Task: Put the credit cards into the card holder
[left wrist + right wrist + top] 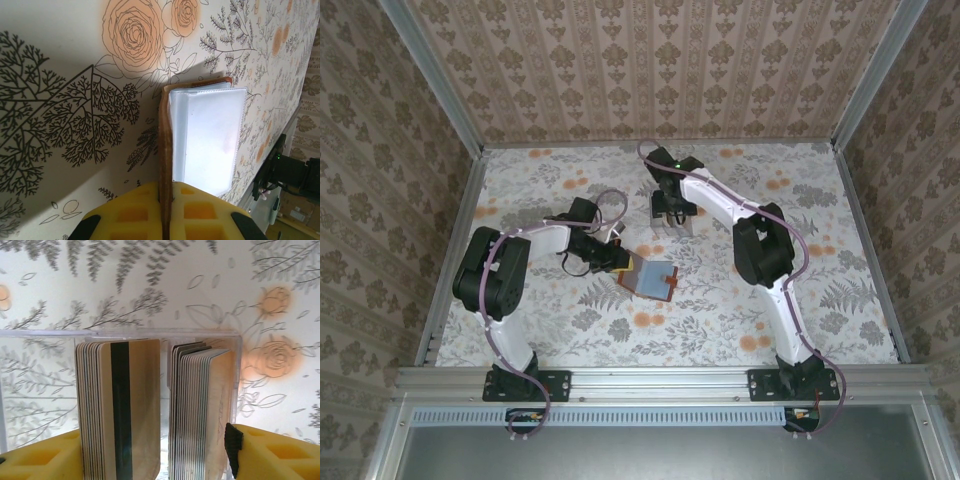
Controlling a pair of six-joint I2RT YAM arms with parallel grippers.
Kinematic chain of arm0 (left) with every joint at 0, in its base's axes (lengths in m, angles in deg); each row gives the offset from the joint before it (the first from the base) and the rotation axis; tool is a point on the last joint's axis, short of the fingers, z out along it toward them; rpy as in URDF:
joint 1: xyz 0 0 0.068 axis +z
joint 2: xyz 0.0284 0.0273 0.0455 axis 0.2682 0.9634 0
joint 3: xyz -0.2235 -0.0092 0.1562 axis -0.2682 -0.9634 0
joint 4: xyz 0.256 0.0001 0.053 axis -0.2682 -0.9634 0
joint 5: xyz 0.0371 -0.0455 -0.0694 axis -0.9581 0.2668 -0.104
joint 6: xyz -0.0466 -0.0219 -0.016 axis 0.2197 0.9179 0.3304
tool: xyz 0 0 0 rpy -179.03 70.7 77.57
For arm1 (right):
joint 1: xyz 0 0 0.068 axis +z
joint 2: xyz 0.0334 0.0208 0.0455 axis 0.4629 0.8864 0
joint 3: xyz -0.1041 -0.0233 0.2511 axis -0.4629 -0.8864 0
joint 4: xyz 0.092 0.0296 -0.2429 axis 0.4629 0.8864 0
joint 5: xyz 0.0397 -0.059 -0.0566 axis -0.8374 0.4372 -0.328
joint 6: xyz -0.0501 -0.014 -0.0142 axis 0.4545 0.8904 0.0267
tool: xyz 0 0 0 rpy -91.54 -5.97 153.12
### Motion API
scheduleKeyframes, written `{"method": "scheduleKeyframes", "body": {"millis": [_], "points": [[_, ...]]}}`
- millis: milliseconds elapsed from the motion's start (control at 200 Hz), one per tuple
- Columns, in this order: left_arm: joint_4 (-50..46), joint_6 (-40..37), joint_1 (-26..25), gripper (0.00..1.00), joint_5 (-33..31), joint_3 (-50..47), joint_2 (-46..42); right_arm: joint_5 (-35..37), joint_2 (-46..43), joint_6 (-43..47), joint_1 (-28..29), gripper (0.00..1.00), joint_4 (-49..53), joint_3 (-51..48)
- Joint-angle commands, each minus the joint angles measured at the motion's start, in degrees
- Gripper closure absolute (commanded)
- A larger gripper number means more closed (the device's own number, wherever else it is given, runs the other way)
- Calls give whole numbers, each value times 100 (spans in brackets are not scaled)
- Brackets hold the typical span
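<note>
The brown card holder point(652, 281) lies open, showing clear plastic sleeves point(207, 140).

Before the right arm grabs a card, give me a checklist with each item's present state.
1. Left pincer shut on the card holder at its brown edge: ok.
2. Card holder lying open, clear sleeves exposed: ok.
3. Right pincer open at the clear box: ok.
4. One card singled out between its fingers: not ok; the left card stack and the right card stack both sit between them.
5. Fingers clear of the box walls: cannot tell.
</note>
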State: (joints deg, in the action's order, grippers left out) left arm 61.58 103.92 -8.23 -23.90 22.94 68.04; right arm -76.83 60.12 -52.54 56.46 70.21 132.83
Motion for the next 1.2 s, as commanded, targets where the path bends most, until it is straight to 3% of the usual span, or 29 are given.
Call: {"method": "scheduleKeyframes", "body": {"millis": [0,165,260,740,1020,1195], "points": [[-60,35,61,95,129,37,71,323,-317,108,-117,31,256,117],[-74,16,77,95,159,52,115,286,-462,140,-212,32,186,-53],[-84,6,77,95,180,78,150,202,-563,141,-249,38,107,-196],[-119,-11,78,95,184,121,221,412,-697,204,-366,39,212,-456],[-93,18,80,94,174,111,230,503,-790,340,-375,46,240,-442],[-29,74,78,93,174,69,230,217,-714,487,-365,41,245,-454]]}}
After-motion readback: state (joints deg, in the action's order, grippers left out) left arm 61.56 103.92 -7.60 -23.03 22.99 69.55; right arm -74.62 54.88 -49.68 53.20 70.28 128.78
